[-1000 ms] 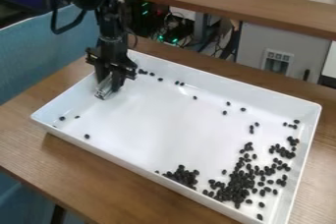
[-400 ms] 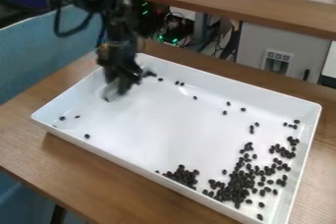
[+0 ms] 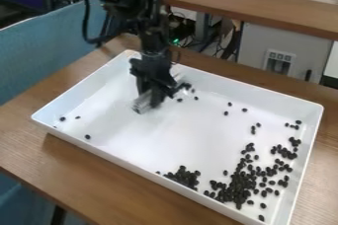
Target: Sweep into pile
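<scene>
While I watch, the gripper (image 3: pixel 151 101) has slid across the white tray (image 3: pixel 198 135), nudging the far-side beans (image 3: pixel 187 87) along, likely toward the pile. Most black beans (image 3: pixel 237 187) lie scattered inside at the tray's other end, a few stragglers (image 3: pixel 87 136) near the front wall. I can't tell whether the jaws are open or closed on the shiny piece (image 3: pixel 140 104) beneath.

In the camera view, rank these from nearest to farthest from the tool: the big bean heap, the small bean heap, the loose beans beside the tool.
1. Loose beans, just right of the tool in the picture
2. Small bean heap, against the tray's lower wall
3. Big bean heap, toward the tray's lower-right corner
</scene>
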